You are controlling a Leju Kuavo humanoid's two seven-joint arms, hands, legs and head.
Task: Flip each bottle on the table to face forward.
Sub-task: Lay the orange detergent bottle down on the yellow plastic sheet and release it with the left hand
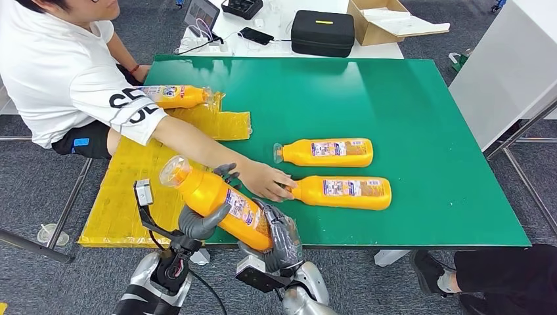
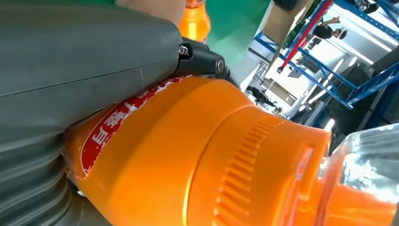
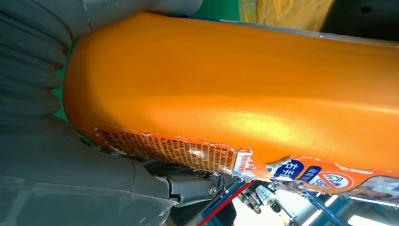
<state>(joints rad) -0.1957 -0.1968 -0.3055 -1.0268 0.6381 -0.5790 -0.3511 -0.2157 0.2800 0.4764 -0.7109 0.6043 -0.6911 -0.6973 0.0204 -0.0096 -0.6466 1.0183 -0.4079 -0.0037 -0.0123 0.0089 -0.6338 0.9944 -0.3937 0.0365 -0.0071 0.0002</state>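
The left robot hand (image 1: pixel 200 222) and right robot hand (image 1: pixel 281 241) both grip one orange bottle (image 1: pixel 217 200), raised tilted over the table's (image 1: pixel 420 105) near edge. A person's hand (image 1: pixel 266 180) touches another bottle (image 1: pixel 341 192).

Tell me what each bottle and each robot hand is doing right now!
Orange plastic bottle with clear cap: lifted off the table, tilted, held by both hands.
Left hand: grips it near the neck.
Right hand: grips its base.
Two orange bottles: lying down; a person's hand touches the nearer.
Far orange bottle: lying down.
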